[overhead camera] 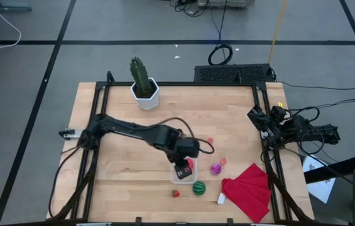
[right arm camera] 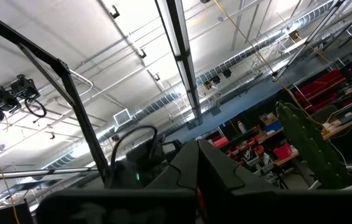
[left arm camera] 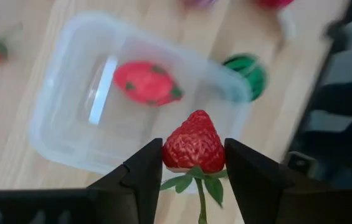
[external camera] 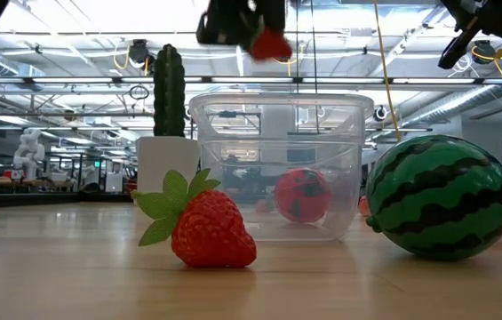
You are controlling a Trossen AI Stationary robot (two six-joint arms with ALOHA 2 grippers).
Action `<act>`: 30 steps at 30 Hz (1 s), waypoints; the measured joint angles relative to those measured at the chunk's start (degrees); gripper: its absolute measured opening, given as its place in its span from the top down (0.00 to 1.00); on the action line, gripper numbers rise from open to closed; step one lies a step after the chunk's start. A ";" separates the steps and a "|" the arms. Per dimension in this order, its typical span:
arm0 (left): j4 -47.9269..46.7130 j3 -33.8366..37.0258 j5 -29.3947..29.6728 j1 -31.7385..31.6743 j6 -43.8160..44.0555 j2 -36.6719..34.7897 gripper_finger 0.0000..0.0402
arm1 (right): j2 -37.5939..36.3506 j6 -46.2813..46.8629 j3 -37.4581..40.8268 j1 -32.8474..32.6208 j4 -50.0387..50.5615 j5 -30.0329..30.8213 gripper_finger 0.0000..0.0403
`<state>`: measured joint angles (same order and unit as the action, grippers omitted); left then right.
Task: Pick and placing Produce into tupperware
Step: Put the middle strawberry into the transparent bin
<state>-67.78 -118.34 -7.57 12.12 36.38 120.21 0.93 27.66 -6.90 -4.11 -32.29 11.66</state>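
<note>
One red toy fruit (left arm camera: pixel 146 83) already lies in the small clear plastic tupperware (left arm camera: pixel 57 118) directly under the left claw (left arm camera: pixel 194 163), which pinches a red toy strawberry (left arm camera: pixel 194 147) above it, while another strawberry (overhead camera: pixel 175 193), a green striped ball (overhead camera: pixel 198 188) and a purple piece (overhead camera: pixel 215 168) wait nearby on the wooden surface (overhead camera: pixel 114 169).

the small clear plastic tupperware (overhead camera: pixel 181 174) holds one red toy fruit (left arm camera: pixel 146 83); right of it lies the green striped toy ball (overhead camera: pixel 199 188), then the folded red cloth (overhead camera: pixel 249 190).

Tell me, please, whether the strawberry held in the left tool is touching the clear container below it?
Apart. The low view shows the held strawberry in the left tool plainly above the container rim, with open space between.
</note>
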 joint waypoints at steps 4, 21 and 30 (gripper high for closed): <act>-0.79 -0.73 -0.15 0.18 2.36 3.03 0.58 | 0.00 0.00 0.00 0.00 0.00 0.00 1.00; -0.39 -0.37 -0.14 -1.09 11.31 8.65 0.58 | 0.00 0.14 0.00 -0.01 0.00 -0.02 1.00; 0.79 -0.31 0.00 -1.62 13.77 10.71 0.58 | 0.00 0.17 0.00 0.00 0.02 -0.11 1.00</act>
<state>-66.99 -118.65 -7.57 10.50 50.15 130.93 0.93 27.83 -6.90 -4.11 -32.27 11.55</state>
